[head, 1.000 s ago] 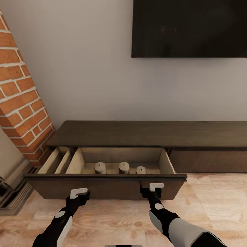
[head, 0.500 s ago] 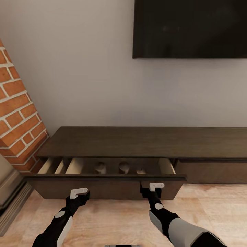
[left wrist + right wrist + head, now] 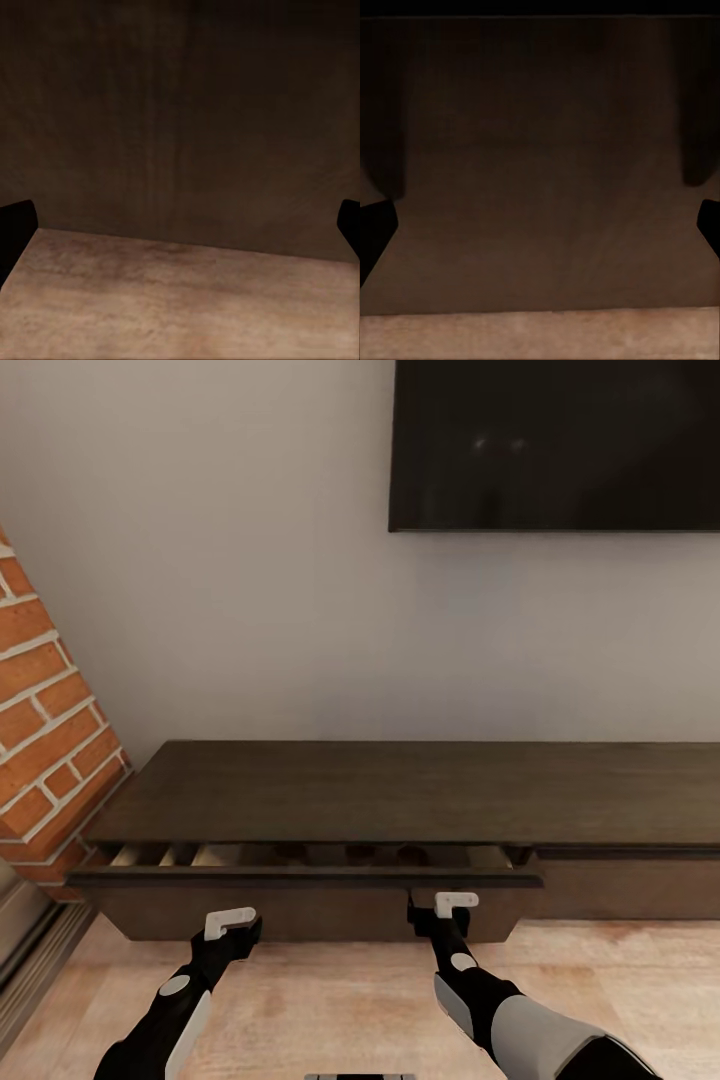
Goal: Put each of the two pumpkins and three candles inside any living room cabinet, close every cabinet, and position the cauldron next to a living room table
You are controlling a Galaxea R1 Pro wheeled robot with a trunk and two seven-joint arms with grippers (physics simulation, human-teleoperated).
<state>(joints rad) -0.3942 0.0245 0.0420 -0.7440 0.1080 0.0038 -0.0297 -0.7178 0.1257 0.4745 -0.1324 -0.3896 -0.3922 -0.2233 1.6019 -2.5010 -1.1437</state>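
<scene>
Closing fast — a second ago the drawer stood wide with three candles in plain sight, and now only a thin slit is left under the cabinet top. Both arms are pressed up to the drawer front: the left end effector [image 3: 232, 926] and the right end effector [image 3: 450, 907], each with fingers spread and nothing between them — the wrist views show dark wood panel dead ahead, fingertips at the edges. The drawer front [image 3: 300, 895] runs long, side to side, square across both arms, so the push goes straight away from the robot toward the wall. The candles [image 3: 408, 852] are just dark lumps in the slit. The cabinet [image 3: 400, 790] sits against the wall beneath the TV [image 3: 555, 445], brick column [image 3: 40, 740] at its left end. I'd say one more shove seats it.
</scene>
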